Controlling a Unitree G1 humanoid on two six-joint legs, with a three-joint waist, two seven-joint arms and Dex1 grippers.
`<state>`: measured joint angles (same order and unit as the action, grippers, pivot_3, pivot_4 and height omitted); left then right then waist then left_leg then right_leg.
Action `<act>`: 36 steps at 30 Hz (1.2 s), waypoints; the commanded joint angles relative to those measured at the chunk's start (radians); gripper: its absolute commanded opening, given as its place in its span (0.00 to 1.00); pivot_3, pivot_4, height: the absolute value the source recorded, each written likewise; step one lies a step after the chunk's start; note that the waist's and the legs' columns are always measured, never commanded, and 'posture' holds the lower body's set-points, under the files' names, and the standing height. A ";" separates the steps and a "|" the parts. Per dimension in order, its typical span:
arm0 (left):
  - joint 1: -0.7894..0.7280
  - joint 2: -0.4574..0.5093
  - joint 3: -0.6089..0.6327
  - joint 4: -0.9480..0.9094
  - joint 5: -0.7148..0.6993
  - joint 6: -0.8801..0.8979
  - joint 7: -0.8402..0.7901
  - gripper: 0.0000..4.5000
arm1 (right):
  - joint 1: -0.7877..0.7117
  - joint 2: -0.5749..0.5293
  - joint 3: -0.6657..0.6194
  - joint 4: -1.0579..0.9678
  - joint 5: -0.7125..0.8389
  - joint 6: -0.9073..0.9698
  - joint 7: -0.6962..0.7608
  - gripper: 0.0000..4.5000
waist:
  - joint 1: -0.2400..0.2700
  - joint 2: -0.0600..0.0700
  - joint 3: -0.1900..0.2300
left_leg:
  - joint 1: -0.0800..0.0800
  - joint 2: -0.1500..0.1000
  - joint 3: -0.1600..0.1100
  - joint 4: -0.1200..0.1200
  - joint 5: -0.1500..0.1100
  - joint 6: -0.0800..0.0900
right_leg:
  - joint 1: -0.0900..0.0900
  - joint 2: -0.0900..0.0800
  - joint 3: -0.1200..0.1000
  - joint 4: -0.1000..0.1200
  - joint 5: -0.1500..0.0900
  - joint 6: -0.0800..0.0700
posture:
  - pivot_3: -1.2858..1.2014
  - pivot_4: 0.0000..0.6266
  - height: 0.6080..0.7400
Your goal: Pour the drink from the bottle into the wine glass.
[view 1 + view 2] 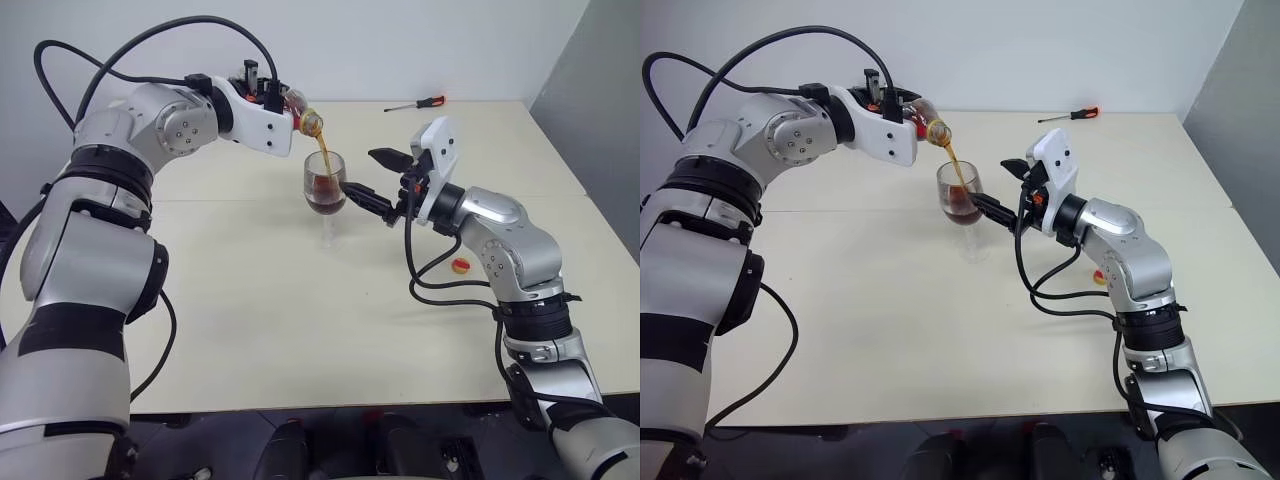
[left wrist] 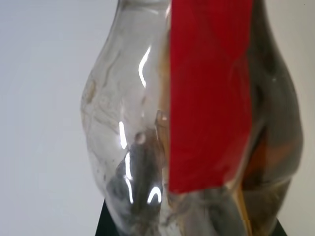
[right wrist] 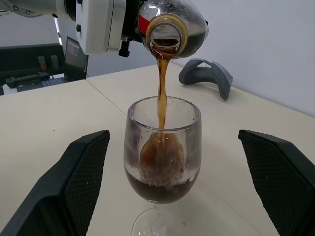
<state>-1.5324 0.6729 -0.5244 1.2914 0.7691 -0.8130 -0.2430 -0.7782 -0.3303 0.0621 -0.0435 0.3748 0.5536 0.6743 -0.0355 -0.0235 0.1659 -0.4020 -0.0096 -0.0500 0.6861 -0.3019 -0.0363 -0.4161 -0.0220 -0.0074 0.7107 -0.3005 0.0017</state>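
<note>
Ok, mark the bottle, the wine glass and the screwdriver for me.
bottle (image 3: 170, 24): right wrist view, on its open mouth, tipped over the glass.
wine glass (image 3: 162, 162): right wrist view, on the bowl, partly filled with dark drink.
screwdriver (image 1: 416, 104): left eye view, on its shaft, at the table's far edge.

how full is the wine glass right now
Partly full: dark drink fills the lower part of the wine glass bowl, and a stream is falling in from the tipped bottle.
</note>
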 commanded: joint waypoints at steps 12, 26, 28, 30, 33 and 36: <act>-0.058 0.023 0.003 -0.004 0.003 0.009 0.029 0.19 | -0.036 -0.001 -0.015 -0.019 0.003 -0.025 0.003 1.00 | 0.000 0.000 0.000 | 0.000 0.000 0.000 0.000 0.000 0.000 | 0.000 0.000 0.000 0.000 0.000 0.000 | 0.52 0.24 1.00; -0.069 0.022 0.004 -0.002 0.012 0.012 0.035 0.19 | -0.038 0.003 -0.013 -0.016 0.002 -0.026 0.002 1.00 | 0.000 0.000 0.000 | -0.003 0.000 0.000 0.007 0.000 0.000 | 0.000 0.000 0.000 0.002 0.000 0.000 | 0.52 0.24 1.00; -0.070 0.021 0.003 -0.002 0.013 0.013 0.036 0.19 | -0.037 0.004 -0.013 -0.017 0.002 -0.026 0.002 1.00 | 0.000 0.000 0.000 | -0.003 0.000 0.000 0.008 0.000 0.000 | -0.001 0.000 0.000 0.002 0.000 0.000 | 0.52 0.24 1.00; -0.070 0.020 0.005 -0.002 0.011 0.013 0.036 0.19 | -0.037 0.004 -0.012 -0.017 0.002 -0.027 0.002 1.00 | 0.000 0.000 0.000 | -0.003 0.000 0.000 0.008 0.000 0.000 | -0.001 0.000 0.000 0.002 0.000 0.000 | 0.52 0.24 1.00; -0.060 0.012 0.029 0.004 -0.021 0.023 0.007 0.19 | -0.040 0.004 -0.013 -0.013 0.001 -0.028 0.002 1.00 | 0.000 0.000 0.000 | -0.006 0.000 0.000 0.009 0.000 0.000 | -0.005 0.000 0.000 0.003 0.000 0.000 | 0.52 0.24 1.00; -0.035 -0.008 0.085 0.011 -0.102 0.032 -0.082 0.19 | -0.041 0.002 -0.014 -0.011 0.001 -0.027 0.001 1.00 | 0.000 0.000 0.000 | -0.007 0.000 0.000 0.009 0.000 0.000 | -0.005 0.000 -0.001 0.003 0.000 0.000 | 0.52 0.24 1.00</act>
<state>-1.5487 0.6648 -0.4875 1.3090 0.7250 -0.7882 -0.2946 -0.7896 -0.3289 0.0620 -0.0365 0.3745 0.5517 0.6741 -0.0356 -0.0235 0.1659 -0.4091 -0.0093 -0.0502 0.6954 -0.3019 -0.0363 -0.4211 -0.0218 -0.0082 0.7142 -0.3008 0.0018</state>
